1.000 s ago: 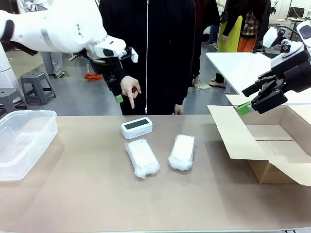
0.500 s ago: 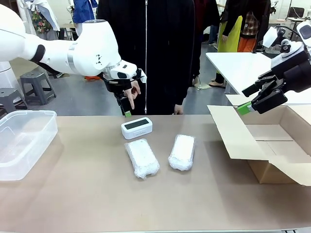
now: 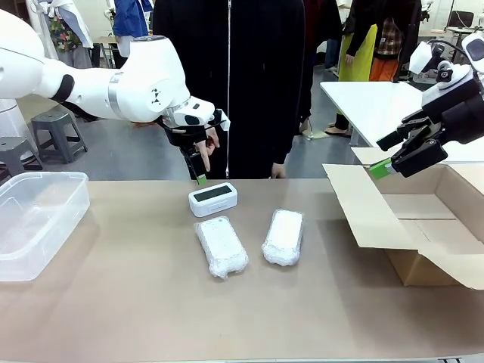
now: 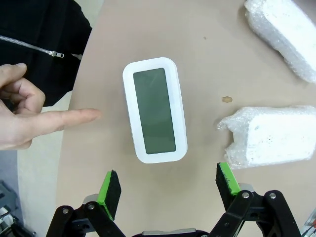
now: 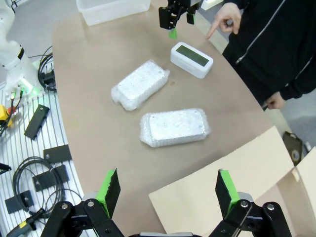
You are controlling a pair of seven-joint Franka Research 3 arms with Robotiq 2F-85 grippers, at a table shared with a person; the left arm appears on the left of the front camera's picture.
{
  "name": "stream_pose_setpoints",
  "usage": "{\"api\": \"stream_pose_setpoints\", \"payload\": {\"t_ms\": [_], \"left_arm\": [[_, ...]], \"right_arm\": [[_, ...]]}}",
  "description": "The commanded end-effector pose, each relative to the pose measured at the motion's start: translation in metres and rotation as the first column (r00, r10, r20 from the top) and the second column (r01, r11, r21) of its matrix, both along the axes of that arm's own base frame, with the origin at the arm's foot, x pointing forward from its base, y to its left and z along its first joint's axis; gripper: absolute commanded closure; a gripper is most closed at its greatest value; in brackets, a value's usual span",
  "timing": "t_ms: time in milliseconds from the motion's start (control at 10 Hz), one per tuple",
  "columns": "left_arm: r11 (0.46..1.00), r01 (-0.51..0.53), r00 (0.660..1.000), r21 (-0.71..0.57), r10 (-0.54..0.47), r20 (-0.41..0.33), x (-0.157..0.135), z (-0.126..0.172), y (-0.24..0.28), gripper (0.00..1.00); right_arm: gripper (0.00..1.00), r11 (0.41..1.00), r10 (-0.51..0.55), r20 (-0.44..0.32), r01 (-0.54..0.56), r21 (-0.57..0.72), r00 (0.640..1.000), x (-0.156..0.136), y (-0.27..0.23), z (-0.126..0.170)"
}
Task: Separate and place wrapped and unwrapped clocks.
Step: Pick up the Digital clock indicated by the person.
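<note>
Beneath parted left fingers (image 4: 109,190): bare clock (image 4: 154,109), untouched.

Two film-wrapped clocks (image 3: 221,246) (image 3: 284,236), one bare clock (image 3: 212,199), one clear plastic tub (image 3: 72,212), one cardboard box (image 3: 363,208), one pointing hand (image 4: 29,116)

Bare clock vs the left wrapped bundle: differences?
The bare clock shows a dark grey screen; the wrapped bundle is in crinkly clear film, no screen visible. The bare clock lies crosswise; the wrapped bundle lies lengthwise, nearer the robot. The open left claw hovers over the bare clock, not the wrapped bundle. Both are white, oblong, on the table.
</note>
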State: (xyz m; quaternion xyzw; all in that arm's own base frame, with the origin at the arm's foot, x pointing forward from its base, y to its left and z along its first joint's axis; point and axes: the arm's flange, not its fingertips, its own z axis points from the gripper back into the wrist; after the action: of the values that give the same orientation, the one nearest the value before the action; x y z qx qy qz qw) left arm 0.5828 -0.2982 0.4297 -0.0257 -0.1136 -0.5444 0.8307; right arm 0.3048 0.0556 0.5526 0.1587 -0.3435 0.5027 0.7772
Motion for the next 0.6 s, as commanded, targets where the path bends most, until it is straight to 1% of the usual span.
{"api": "stream_pose_setpoints", "payload": {"t_ms": [0,100,200,300,400,500], "left_arm": [[1.000,-0.001,1.000,0.001,0.001,-0.001,0.000,-0.001,0.001,0.00],[0.999,0.041,0.997,0.022,-0.040,-0.068,0.017,-0.015,-0.013,0.00],[0.998,0.058,0.993,0.015,-0.057,-0.100,0.031,-0.026,-0.023,0.00],[0.998,0.057,0.993,0.018,-0.054,-0.106,0.037,-0.034,-0.028,0.00],[0.999,0.020,0.995,0.026,-0.018,-0.101,0.042,-0.040,-0.032,0.00],[1.000,-0.005,0.997,0.024,0.006,-0.071,0.047,-0.045,-0.037,0.00]], "right_arm": [[0.00,1.000,0.019,-0.005,-0.019,0.021,1.000,0.001,0.000,-0.001],[0.00,1.000,0.019,-0.005,-0.019,0.021,1.000,0.001,0.000,-0.001],[0.00,1.000,0.019,-0.005,-0.019,0.021,1.000,0.001,0.000,-0.001],[0.00,1.000,0.019,-0.005,-0.019,0.021,1.000,0.001,0.000,-0.001],[0.00,1.000,0.019,-0.005,-0.019,0.021,1.000,0.001,0.000,-0.001],[0.00,1.000,0.019,-0.005,-0.019,0.021,1.000,0.001,0.000,-0.001]]}}
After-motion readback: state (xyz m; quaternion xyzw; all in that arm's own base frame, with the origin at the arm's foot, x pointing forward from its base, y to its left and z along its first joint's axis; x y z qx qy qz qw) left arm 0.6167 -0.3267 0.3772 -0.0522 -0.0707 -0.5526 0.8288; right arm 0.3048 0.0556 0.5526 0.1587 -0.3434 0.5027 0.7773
